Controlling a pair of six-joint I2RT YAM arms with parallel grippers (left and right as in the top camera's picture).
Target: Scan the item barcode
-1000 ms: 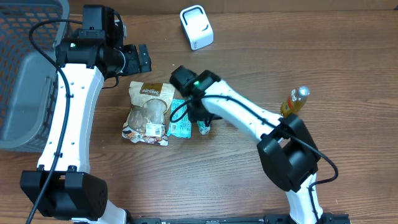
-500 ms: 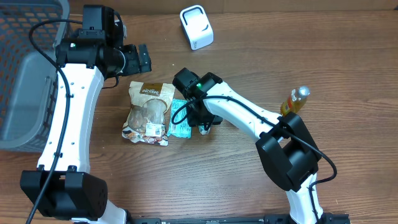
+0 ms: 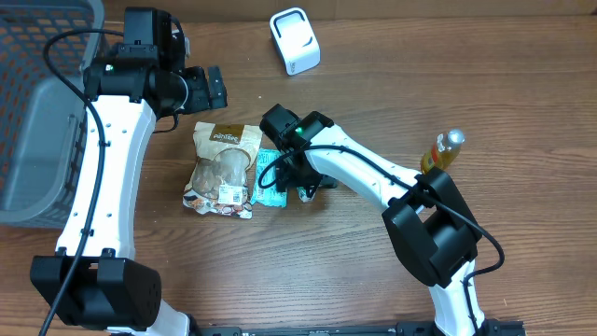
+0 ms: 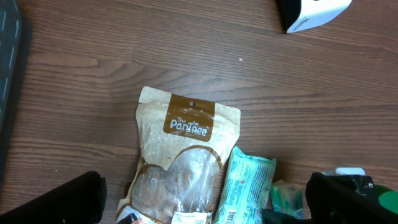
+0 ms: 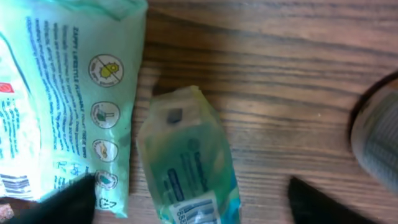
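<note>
A small green packet with a barcode label at its near end lies flat on the wood between the fingers of my right gripper, which is open and not touching it. In the overhead view the right gripper hangs low over this packet. The white barcode scanner stands at the back of the table. My left gripper is open and empty, up behind the brown snack pouch. From the left wrist the pouch shows below the left gripper.
A mint-coloured packet lies between the pouch and the small packet, its barcode facing up. A grey mesh basket sits at the left edge. An amber bottle stands to the right. The scanner's corner shows in the left wrist view.
My right gripper has opened wide and come down around the small green packet, which lies on the table. The left arm has not moved.
</note>
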